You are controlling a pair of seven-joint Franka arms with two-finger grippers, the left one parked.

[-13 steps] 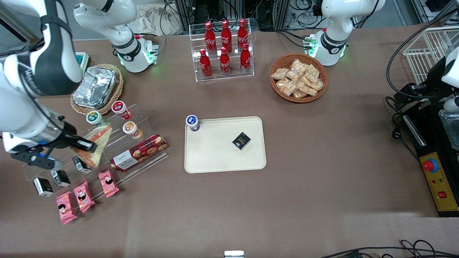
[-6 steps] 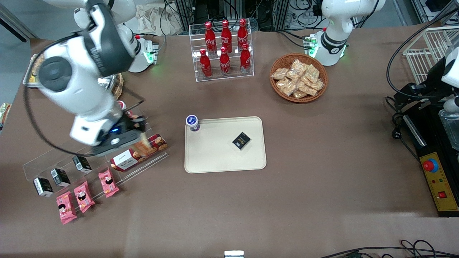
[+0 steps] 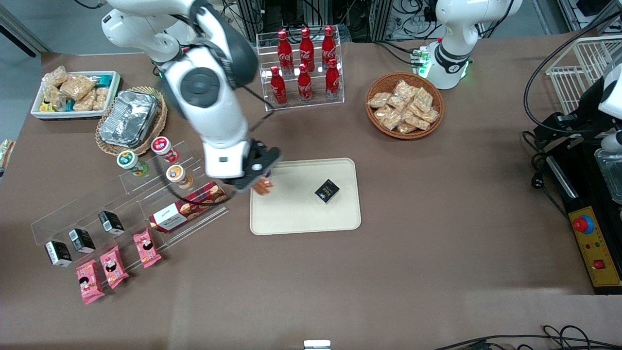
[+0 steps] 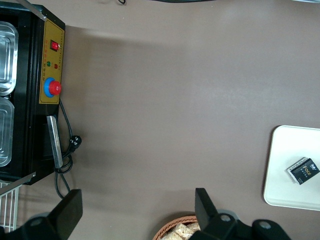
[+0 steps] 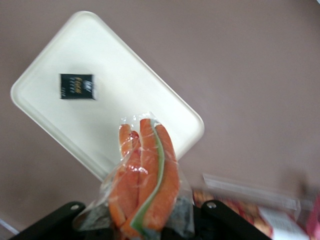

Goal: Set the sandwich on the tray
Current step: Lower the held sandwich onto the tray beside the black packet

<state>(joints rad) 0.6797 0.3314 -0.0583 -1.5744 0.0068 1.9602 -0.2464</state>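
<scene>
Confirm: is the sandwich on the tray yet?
Not yet. The gripper holds the sandwich in the air over the tray edge.

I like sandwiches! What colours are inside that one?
Orange-red layers with a thin green stripe, clearest in the right wrist view: sandwich, held by the gripper.

sandwich (image 5: 145,185): glossy, crinkled clear plastic wrap
tray (image 3: 296,214): smooth matt cream plastic
bench (image 3: 437,253): matt brown cloth-like cover
end effector (image 3: 260,177): black, hard-looking fingers above tray edge
</scene>
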